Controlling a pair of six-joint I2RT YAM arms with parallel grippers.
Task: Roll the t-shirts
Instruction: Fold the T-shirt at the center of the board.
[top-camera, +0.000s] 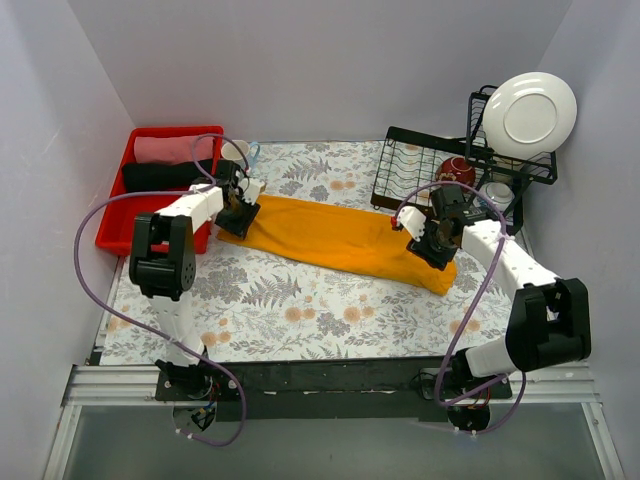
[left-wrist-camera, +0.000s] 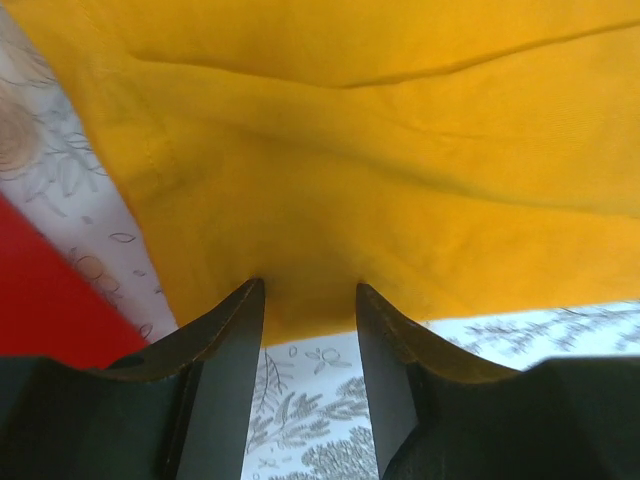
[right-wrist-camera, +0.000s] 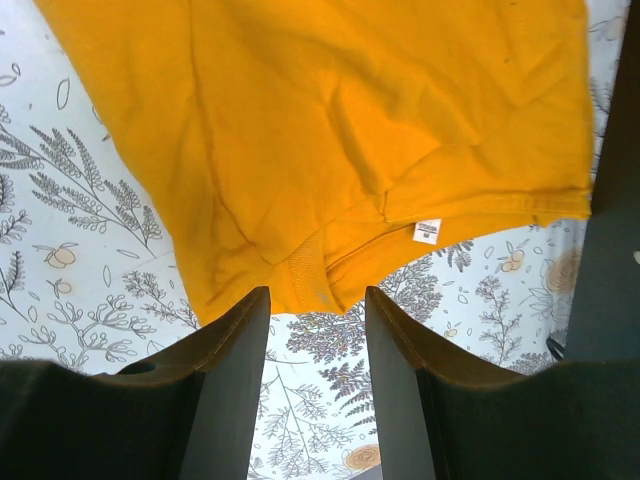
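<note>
Floral counter (top-camera: 300, 300) | soft orange t-shirt (top-camera: 340, 240) lies flat, a long folded strip mid-counter | red bin (top-camera: 110, 238) holds pink bundle (top-camera: 170, 148), black bundle (top-camera: 165, 176) | left jaws and right jaws both parted, empty, at the strip's ends

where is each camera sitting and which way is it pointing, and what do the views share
Top external: above and behind the arm bases, looking down over the floral table; both arms show, left hand and right hand at opposite ends of the orange t-shirt.
Left wrist: on the left arm, looking past its open fingers at the shirt's edge, red bin beside.
Right wrist: on the right arm, looking past its open fingers at the shirt's tagged end.
Shared: all three see the orange t-shirt on the floral table.
</note>
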